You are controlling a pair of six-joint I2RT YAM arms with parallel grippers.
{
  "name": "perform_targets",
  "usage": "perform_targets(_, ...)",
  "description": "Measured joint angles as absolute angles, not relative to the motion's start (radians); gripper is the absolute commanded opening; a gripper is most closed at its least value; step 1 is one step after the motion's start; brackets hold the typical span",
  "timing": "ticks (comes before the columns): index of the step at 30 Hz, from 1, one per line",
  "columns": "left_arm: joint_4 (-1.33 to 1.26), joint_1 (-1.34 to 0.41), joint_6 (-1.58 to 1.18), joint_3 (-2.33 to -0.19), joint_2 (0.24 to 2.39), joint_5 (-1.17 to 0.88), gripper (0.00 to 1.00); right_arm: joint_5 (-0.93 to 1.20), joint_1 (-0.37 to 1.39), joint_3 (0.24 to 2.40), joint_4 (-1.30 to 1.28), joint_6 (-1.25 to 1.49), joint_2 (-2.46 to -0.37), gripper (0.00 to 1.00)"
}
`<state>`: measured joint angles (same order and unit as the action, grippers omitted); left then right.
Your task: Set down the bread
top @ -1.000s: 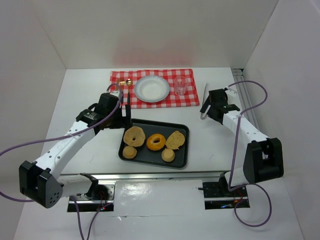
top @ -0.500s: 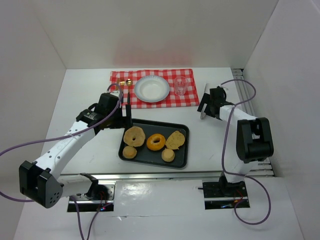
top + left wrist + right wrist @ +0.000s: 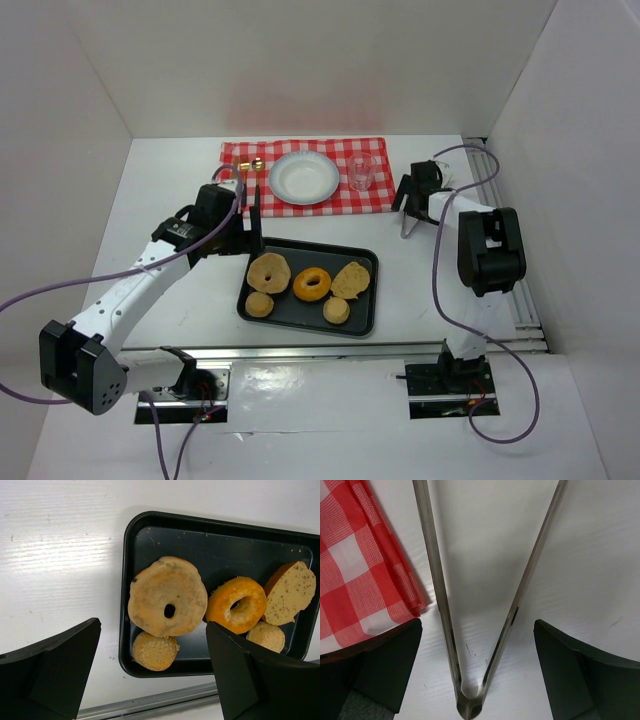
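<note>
A black tray (image 3: 306,245) holds a pale bagel (image 3: 268,270), an orange doughnut (image 3: 312,283), a seeded bread slice (image 3: 350,279) and two small round buns (image 3: 260,304). My left gripper (image 3: 251,225) is open and empty above the tray's far left corner. In the left wrist view the bagel (image 3: 167,602) and one bun (image 3: 155,651) lie below my left gripper (image 3: 152,625). My right gripper (image 3: 411,200) is open low over metal tongs (image 3: 407,222), and its fingers (image 3: 380,670) straddle the tongs (image 3: 432,555) near their hinge without touching.
A white plate (image 3: 304,178), a clear glass (image 3: 361,171) and some gold cutlery (image 3: 250,164) sit on a red checkered cloth (image 3: 380,200) at the back. The cloth's corner (image 3: 350,570) lies just left of the tongs. White walls close in both sides.
The right arm has swung away and to the left, and its gripper has shifted a little farther and left, over the tongs. The left arm has not moved.
</note>
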<state>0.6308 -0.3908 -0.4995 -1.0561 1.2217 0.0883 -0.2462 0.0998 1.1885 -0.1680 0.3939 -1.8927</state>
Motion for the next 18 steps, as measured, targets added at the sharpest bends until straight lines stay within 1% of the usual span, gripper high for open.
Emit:
perform_targets(6, 0.628, -0.387, -0.500, -1.056, 1.222, 0.088, 1.00, -0.275, 0.101, 1.241, -0.177, 0.394, -1.953, 0.99)
perform_targets(11, 0.628, -0.382, -0.500, -1.056, 1.222, 0.089, 1.00, -0.296, 0.096, 1.293, -0.176, 0.381, -2.004, 0.93)
perform_targets(15, 0.627, -0.381, -0.500, -1.056, 1.222, 0.089, 1.00, -0.300, 0.086, 1.339, -0.166, 0.371, -2.041, 0.86)
perform_targets(18, 0.627, -0.381, -0.500, -1.056, 1.222, 0.089, 1.00, -0.300, 0.072, 1.357, -0.156, 0.368, -2.059, 0.76)
